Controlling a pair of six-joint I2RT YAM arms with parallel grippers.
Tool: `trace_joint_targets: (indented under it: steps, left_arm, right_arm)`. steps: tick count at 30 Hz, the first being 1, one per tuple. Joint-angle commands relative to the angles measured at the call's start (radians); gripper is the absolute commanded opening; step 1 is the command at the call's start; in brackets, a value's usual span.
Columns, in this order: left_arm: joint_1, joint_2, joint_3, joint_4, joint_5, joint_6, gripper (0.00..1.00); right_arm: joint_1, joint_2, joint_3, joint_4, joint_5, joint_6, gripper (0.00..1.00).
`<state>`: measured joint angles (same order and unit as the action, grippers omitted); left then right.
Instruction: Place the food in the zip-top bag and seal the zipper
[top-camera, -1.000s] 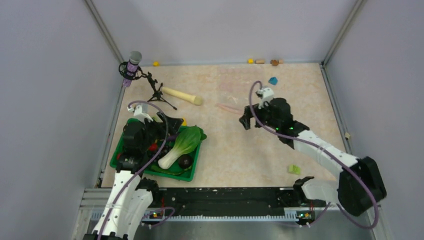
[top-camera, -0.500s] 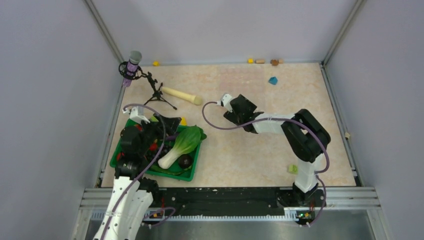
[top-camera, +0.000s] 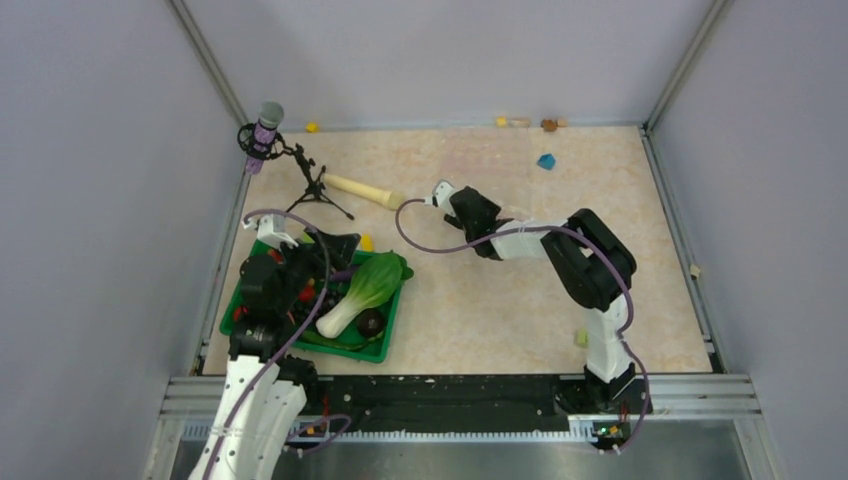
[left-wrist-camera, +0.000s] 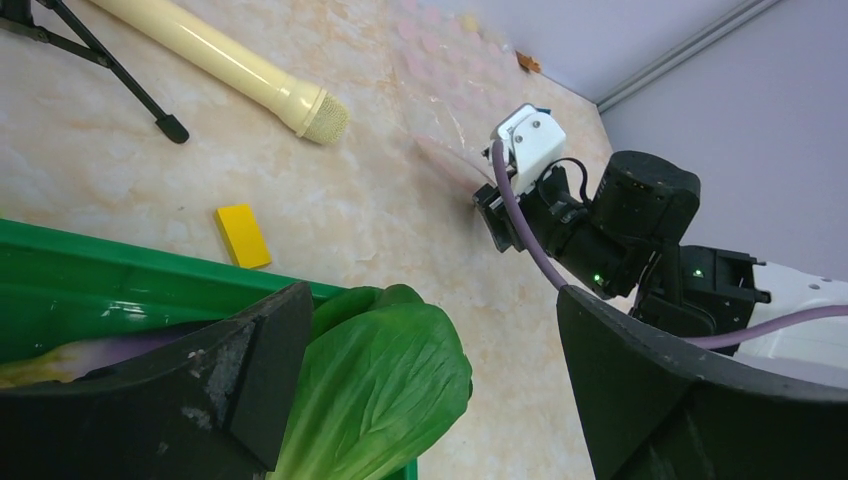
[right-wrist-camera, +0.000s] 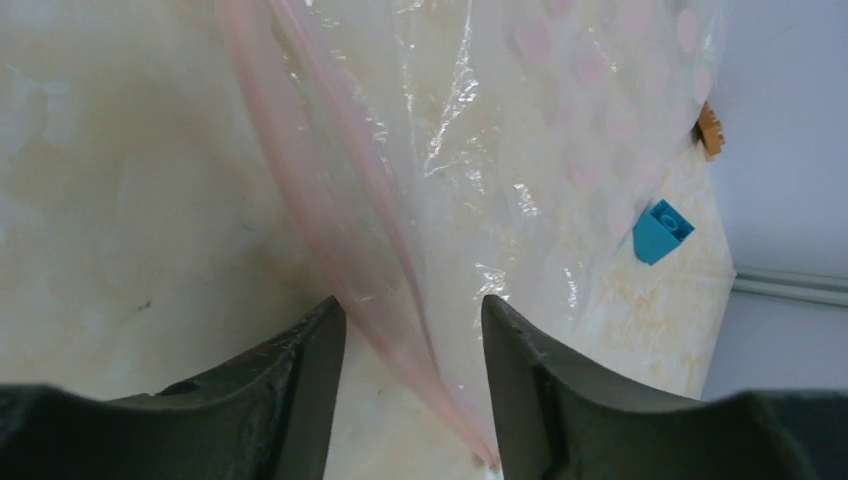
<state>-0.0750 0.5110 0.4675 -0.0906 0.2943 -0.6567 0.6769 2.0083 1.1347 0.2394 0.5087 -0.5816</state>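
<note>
The zip-top bag (right-wrist-camera: 520, 130) lies flat and clear on the table, with its pink zipper (right-wrist-camera: 330, 230) running between the fingers of my right gripper (right-wrist-camera: 412, 335). Those jaws stand part-way in on either side of the strip, with gaps still showing. From above, the right gripper (top-camera: 452, 203) sits mid-table. My left gripper (left-wrist-camera: 440, 330) is wide open above the bok choy (left-wrist-camera: 380, 390) in the green tray (top-camera: 380, 350). Other food in the tray includes a red piece (top-camera: 305, 295) and a dark round piece (top-camera: 372, 322).
A beige handheld microphone (top-camera: 362, 190) and a microphone on a tripod (top-camera: 265, 125) stand behind the tray. A yellow block (left-wrist-camera: 243, 236) lies beside the tray. A blue block (top-camera: 546, 160) and a green block (top-camera: 581, 338) lie on the right.
The right arm swung left and reached down to the bag's mouth. Its jaws narrowed around the pink strip. The left arm has stayed still over the tray.
</note>
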Motion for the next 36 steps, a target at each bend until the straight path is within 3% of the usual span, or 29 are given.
trace_joint_targets:
  steps: [1, 8, 14, 17, 22, 26, 29, 31, 34, 36]
  left_arm:
    - [-0.003, 0.005, -0.001, 0.008, -0.006, -0.003, 0.97]
    - [-0.003, -0.011, -0.004, -0.002, -0.027, -0.004, 0.97]
    - [-0.003, -0.010, 0.007, -0.024, -0.021, -0.003, 0.97]
    - [-0.003, -0.011, 0.007, -0.032, -0.019, -0.005, 0.97]
    - [-0.005, 0.002, 0.012, -0.033, 0.025, -0.005, 0.97]
    - [-0.019, 0.019, 0.012, -0.006, 0.084, -0.012, 0.97]
    - [-0.064, 0.033, 0.000, 0.038, 0.093, -0.037, 0.97]
    - [-0.132, 0.054, -0.003, 0.070, 0.078, -0.050, 0.97]
    - [-0.337, 0.110, 0.032, 0.073, -0.075, -0.028, 0.97]
    - [-0.482, 0.169, 0.079, 0.080, -0.166, -0.005, 0.97]
  right_arm:
    - [0.006, 0.058, 0.074, -0.067, -0.029, -0.003, 0.46]
    - [-0.007, 0.099, 0.127, -0.139, -0.058, -0.002, 0.20]
    - [-0.014, 0.073, 0.117, -0.132, -0.070, 0.035, 0.03]
    - [-0.015, 0.030, 0.111, -0.135, -0.055, 0.094, 0.00]
    - [-0.005, -0.123, 0.086, -0.283, -0.060, 0.356, 0.00]
    - [0.029, -0.324, -0.056, -0.410, -0.108, 0.711, 0.00]
    - [0.050, -0.529, -0.251, -0.355, -0.214, 0.951, 0.00]
    - [0.049, -0.663, -0.419, -0.198, -0.359, 1.064, 0.00]
    - [0.049, -0.845, -0.636, 0.092, -0.529, 1.170, 0.00]
    - [0.050, -0.950, -0.702, 0.166, -0.583, 1.208, 0.00]
